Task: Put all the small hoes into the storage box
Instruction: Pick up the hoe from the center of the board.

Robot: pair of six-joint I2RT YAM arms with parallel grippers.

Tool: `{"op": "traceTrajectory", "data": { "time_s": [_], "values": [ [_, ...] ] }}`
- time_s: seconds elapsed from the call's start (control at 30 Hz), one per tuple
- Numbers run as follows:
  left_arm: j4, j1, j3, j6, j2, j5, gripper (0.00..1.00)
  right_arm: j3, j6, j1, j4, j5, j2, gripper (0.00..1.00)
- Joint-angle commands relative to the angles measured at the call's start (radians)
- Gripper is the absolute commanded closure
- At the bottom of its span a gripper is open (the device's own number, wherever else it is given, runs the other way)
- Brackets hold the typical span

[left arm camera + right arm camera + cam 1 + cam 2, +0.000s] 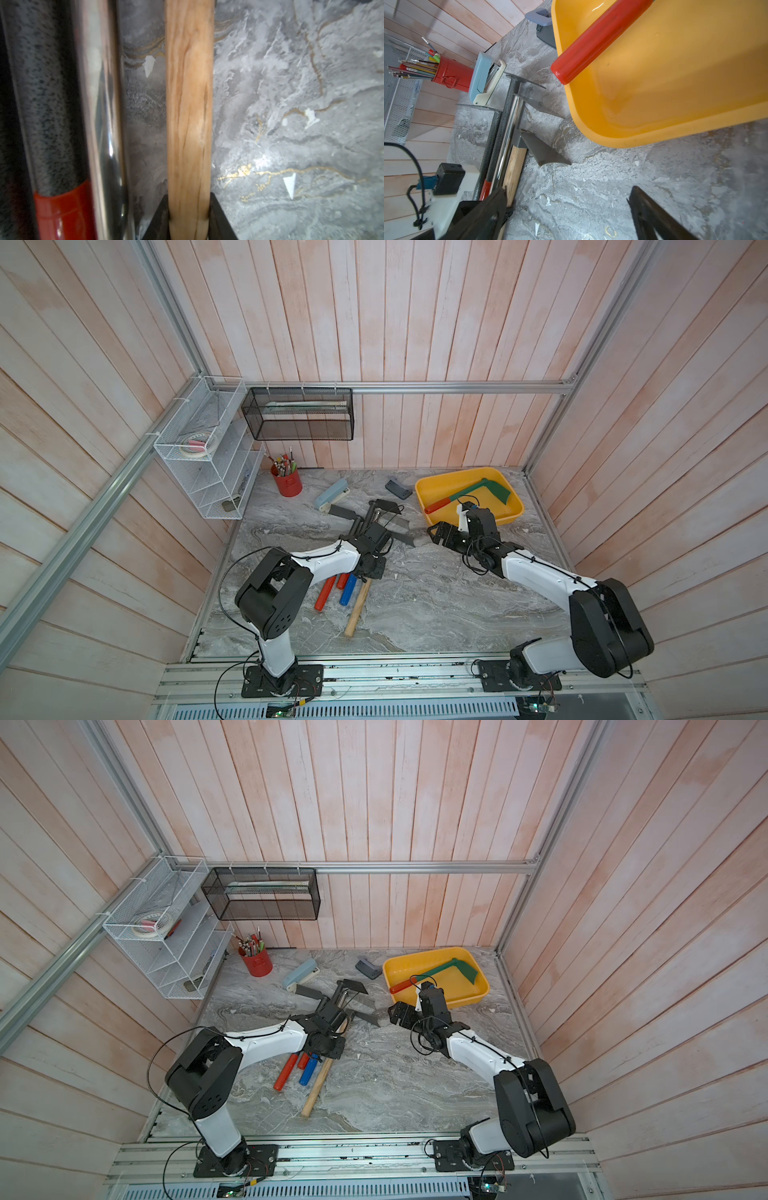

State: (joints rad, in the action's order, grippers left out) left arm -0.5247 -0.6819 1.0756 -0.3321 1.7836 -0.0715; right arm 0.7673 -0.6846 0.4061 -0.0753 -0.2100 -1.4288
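- While the left gripper (369,568) is clamped on the wooden handle (189,108) of the small hoe (357,610), the step in hand looks like the lift out of the tool pile. The left wrist view shows a black finger (158,220) on either side of the wood.
- The hoe lies on the marble table (415,614), close to the storage box (440,489) on the box's left. Its grey blade (544,151) is at the end nearer the box.
- A chrome shaft (104,104) and a red-gripped tool (62,209) lie just beside the handle, running the same way.
- The right gripper (441,534) hangs empty with its jaws wide, just beside the box's near-left corner.
- A green-bladed hoe (498,491) already lies inside the box, and its red grip (591,41) juts out over the left rim.
- Lift straight up first, so that the blade comes free of the neighbouring blades without dragging them.
- The grip sits well down the handle, so the head will probably droop; a slow rise should keep it from swinging.
- Carry it over the box's near rim, clear of the jutting red grip and of the right gripper.
- The handle looks long for the box, so laying it corner to corner beside the green hoe seems safest, lowering it before letting go.
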Motion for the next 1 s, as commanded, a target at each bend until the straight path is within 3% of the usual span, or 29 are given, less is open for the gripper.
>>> {"op": "traceTrajectory", "data": {
  "time_s": [0.0, 0.57, 0.97],
  "values": [
    [-0.003, -0.004, 0.029, 0.032, -0.041, -0.036, 1.00, 0.015, -0.040, 0.019, -0.011, -0.033, -0.007, 0.09],
    [0.028, -0.003, 0.028, 0.023, -0.082, 0.006, 1.00, 0.004, -0.163, 0.083, -0.083, -0.125, -0.013, 0.23],
    [0.061, -0.004, 0.025, 0.008, -0.104, 0.021, 1.00, -0.002, -0.244, 0.150, -0.148, -0.165, -0.047, 0.25]
  ]
}}
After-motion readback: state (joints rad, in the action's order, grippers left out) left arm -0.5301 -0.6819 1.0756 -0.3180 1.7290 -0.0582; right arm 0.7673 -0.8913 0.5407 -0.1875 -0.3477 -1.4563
